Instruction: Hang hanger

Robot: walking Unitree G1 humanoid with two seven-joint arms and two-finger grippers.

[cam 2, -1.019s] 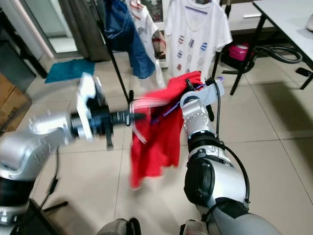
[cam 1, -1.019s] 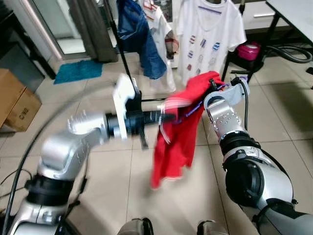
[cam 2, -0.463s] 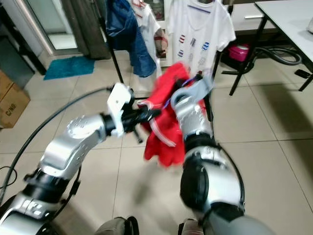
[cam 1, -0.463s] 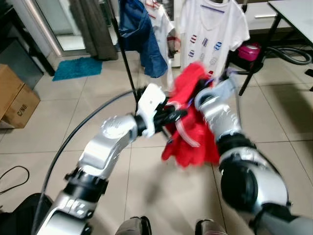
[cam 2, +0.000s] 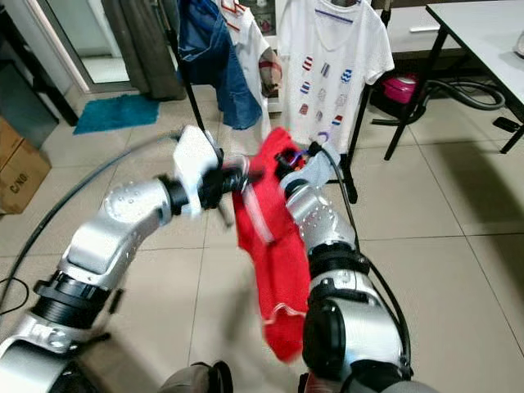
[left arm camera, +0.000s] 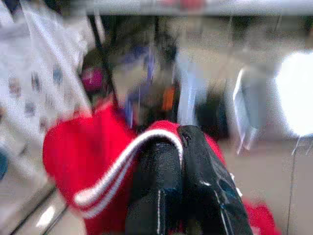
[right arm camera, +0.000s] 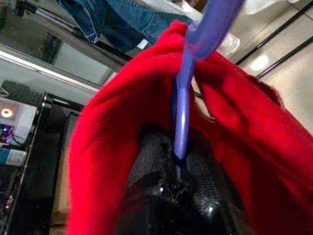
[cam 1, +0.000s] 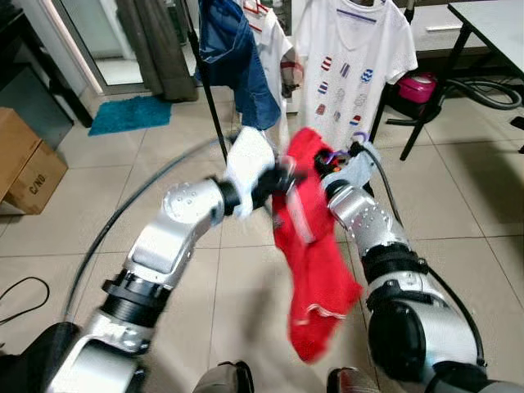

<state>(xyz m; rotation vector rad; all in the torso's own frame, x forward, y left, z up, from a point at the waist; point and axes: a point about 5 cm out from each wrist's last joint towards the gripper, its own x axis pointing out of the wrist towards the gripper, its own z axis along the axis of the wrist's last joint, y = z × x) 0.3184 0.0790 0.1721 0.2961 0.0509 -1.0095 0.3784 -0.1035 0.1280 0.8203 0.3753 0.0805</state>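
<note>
The red garment (cam 1: 315, 262) hangs limp and light between both arms before the clothes rack (cam 1: 205, 90), the right gripper (right arm camera: 178, 166) clamped on its stiff purple hanger (right arm camera: 183, 98), the best hold, and the left gripper (left arm camera: 181, 161) apparently pinching the white-striped hem

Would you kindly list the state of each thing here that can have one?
Red shirt: off the rack, dangling between both grippers.
Purple hanger: inside the red shirt, not hung.
Left gripper: shut on the red shirt's striped edge.
Right gripper: shut on the purple hanger.
White shirt: hanging on the rack.
Jeans: hanging on the rack.
Box: on the floor, closed.
</note>
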